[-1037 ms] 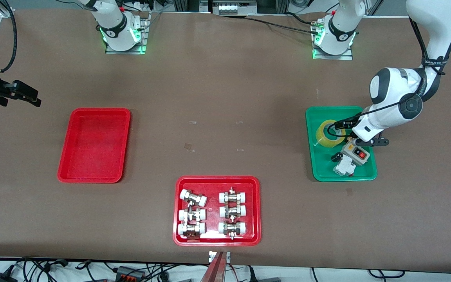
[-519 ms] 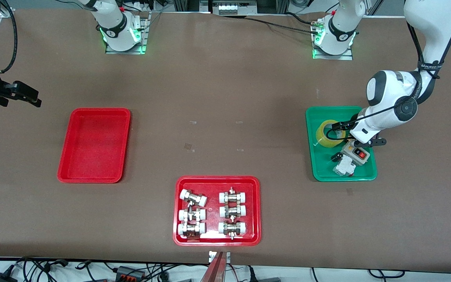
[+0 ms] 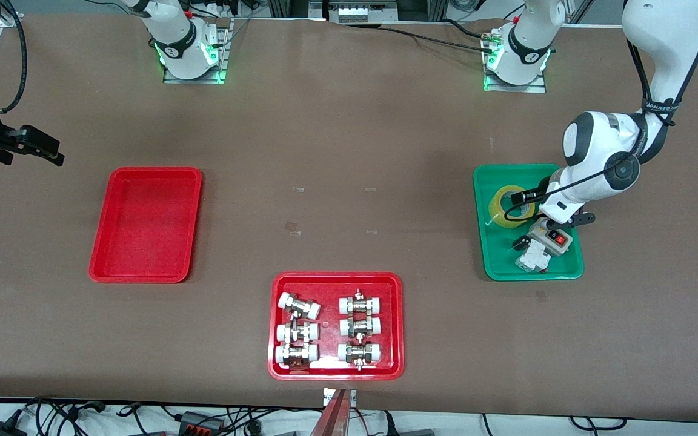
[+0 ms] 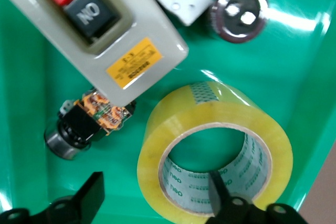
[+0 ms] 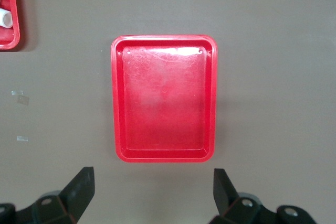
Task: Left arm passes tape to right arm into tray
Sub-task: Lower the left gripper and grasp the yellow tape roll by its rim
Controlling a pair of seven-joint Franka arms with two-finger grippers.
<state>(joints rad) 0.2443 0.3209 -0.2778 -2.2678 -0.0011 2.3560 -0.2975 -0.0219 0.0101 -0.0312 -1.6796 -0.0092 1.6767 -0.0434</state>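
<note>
"ON" on black button [image 4: 92, 14] of grey switch box [image 4: 100, 40].

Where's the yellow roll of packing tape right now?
The yellow packing tape roll lies in the green plastic tray toward the left arm's end of the table, beside a grey switch box. The open left gripper straddles its wall.

My bench [image 3: 349, 151] is a brown surface. Three trays lie directly on it. A bare red tray [image 3: 146, 224] sits toward my right arm's end. A green tray [image 3: 494, 254] sits toward my left arm's end. A second red tray [image 3: 335, 284], holding metal fittings, lies between them, nearer the front camera. A few small scraps of clear tape [image 3: 292, 227] are stuck to the bench mid-table.
</note>
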